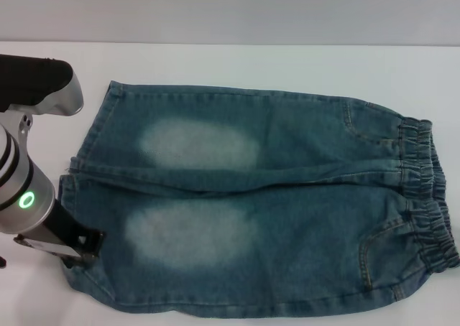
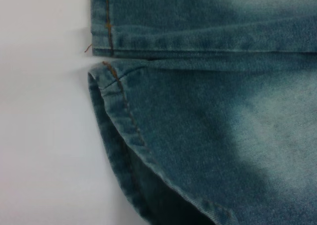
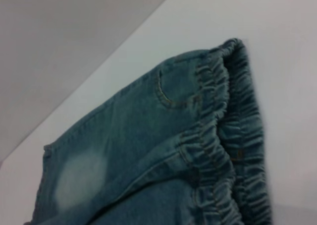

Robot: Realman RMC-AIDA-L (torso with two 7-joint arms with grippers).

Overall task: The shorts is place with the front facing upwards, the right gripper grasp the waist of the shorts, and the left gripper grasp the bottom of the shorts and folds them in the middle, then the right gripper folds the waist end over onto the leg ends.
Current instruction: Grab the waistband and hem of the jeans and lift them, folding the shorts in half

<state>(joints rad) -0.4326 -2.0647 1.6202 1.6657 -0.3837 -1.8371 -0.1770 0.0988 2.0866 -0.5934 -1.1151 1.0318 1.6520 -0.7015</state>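
I see the shorts (image 1: 259,211) lying flat on the white table (image 1: 237,64) and my left gripper (image 1: 85,245) at the near hem, fingers unclear, so it may catch only one layer.

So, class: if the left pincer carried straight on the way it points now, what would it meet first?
Most likely the hem of the near leg of the denim shorts: the left pincer sits right at that edge, though depth is hard to judge.
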